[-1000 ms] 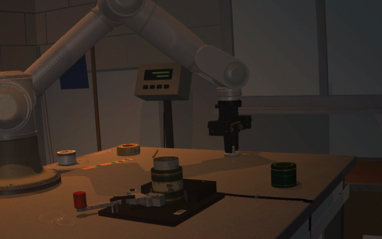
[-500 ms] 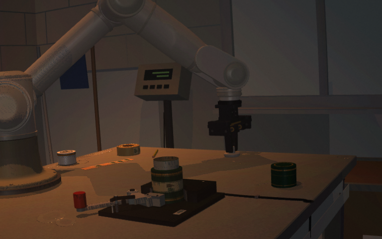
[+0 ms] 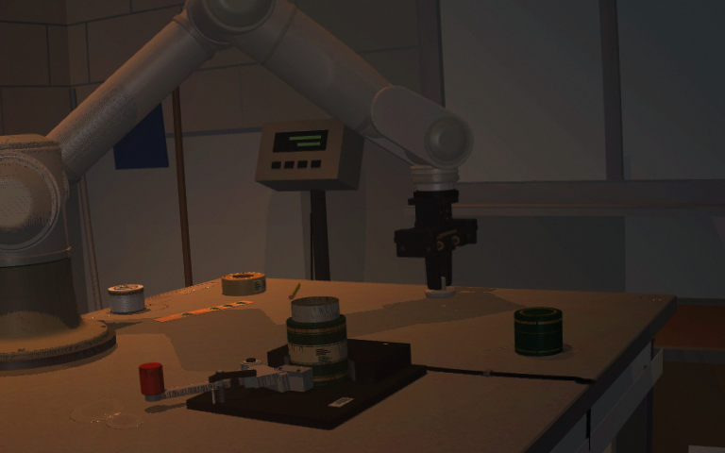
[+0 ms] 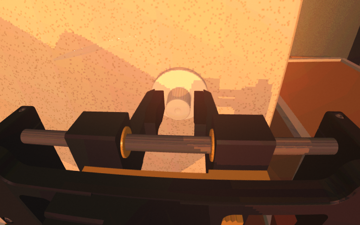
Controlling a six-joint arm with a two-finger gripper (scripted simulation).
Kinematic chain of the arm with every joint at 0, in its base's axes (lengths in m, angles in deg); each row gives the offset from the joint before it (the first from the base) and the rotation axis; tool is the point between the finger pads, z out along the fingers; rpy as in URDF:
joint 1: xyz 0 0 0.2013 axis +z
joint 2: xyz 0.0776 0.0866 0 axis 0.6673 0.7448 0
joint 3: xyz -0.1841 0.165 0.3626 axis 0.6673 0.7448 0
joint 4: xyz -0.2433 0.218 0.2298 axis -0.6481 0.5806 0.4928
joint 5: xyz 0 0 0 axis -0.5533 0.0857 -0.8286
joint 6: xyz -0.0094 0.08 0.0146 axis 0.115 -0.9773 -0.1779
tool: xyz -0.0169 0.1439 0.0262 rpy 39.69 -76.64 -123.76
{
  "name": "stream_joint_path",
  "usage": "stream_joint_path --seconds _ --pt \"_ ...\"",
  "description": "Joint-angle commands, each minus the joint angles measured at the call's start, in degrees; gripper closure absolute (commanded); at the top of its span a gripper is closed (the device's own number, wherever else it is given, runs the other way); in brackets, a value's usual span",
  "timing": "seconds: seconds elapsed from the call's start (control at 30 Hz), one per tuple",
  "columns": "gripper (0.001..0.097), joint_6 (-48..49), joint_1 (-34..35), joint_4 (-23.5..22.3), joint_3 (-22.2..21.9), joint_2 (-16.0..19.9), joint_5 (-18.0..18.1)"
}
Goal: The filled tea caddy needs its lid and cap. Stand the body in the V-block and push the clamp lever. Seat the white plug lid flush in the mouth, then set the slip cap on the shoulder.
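The white plug lid lies flat on the far side of the table, knob up. My gripper stands straight down over it and is open around the lid's knob. The tea caddy body stands upright in the V-block on the black base plate near the front. Its mouth is open. The clamp lever with its red knob reaches left from the block. The dark green slip cap sits on the table to the right.
A tape roll and a spool sit at the back left. A display unit stands on a post behind the table. The table's right edge runs past the slip cap.
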Motion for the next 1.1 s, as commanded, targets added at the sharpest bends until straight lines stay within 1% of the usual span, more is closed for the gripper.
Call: stream_joint_path --seconds 0.0,0.07,1.07 --pt "0.0611 0.0 0.0 0.0 -0.04 -0.05 0.0" --pt "0.0586 0.0 0.0 0.0 -0.04 -0.05 0.0" --pt "0.0586 0.0 0.0 0.0 -0.04 -0.05 0.0"
